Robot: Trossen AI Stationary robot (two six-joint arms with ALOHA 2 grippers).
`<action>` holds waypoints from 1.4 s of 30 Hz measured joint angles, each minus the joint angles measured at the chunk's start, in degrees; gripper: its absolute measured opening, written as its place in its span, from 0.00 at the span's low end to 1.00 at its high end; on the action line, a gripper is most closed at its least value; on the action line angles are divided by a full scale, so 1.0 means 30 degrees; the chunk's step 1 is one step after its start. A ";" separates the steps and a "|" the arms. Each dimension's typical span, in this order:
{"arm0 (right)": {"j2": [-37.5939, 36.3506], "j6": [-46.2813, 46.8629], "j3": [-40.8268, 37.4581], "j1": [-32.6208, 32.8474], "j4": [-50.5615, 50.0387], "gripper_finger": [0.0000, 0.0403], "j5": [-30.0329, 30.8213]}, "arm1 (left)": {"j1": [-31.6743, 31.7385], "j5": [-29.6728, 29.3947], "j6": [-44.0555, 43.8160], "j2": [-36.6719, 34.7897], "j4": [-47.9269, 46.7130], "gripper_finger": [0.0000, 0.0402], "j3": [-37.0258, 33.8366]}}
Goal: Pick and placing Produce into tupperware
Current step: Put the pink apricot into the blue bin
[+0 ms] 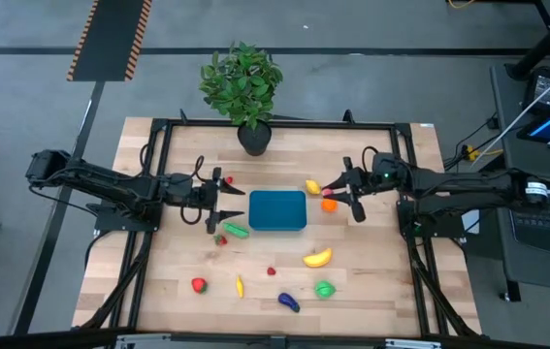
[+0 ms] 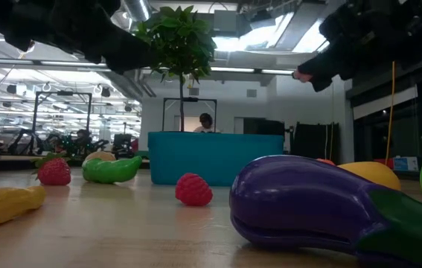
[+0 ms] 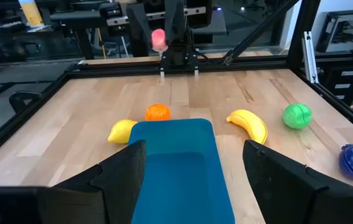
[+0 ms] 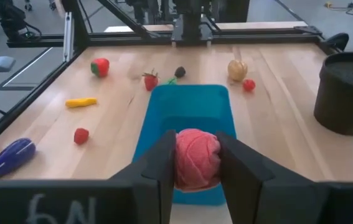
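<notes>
— At the right end of the tupperware [image 1: 277,209], what is the right arm doing?

— It reaches in level from the desk's [image 1: 158,281] right edge, raised above the wood. The right pincer [image 4: 196,163] is clenched on a pink, rough-skinned fruit [image 4: 197,158], held in the air just short of the container's end — not yet over it.

— And the left arm?

— Stretched in from the left side, also raised. The left pincer [image 1: 224,209] is released, its fingers spread and holding nothing, pointing at the container's left end.

— Where is the rest of the produce?

— Scattered on the desk. An orange fruit [image 1: 328,205] and a lemon [image 1: 312,187] lie beside the container's right end, a green pod [image 1: 235,230] near its left corner, and a banana [image 1: 317,258], a green fruit [image 1: 324,289] and an eggplant [image 1: 288,302] nearer the front edge. The container looks empty.
</notes>
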 joint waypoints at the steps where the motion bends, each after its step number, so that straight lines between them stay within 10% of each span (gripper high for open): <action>1: 0.0269 -0.0029 0.0317 0.0000 -0.0039 0.27 0.0000 | 0.0000 0.0000 -0.0003 0.0000 -0.0007 0.65 0.0000; 27: 1.1536 -0.3066 1.3015 -0.0015 -1.2248 0.26 0.0040 | 0.0000 -0.0015 -0.0064 0.0007 -0.2343 0.65 0.0000; 42: 1.3138 -0.3118 1.5150 -0.0015 -1.4803 0.28 0.0036 | 0.0000 -0.0015 -0.0058 0.0007 -0.2387 0.65 0.0000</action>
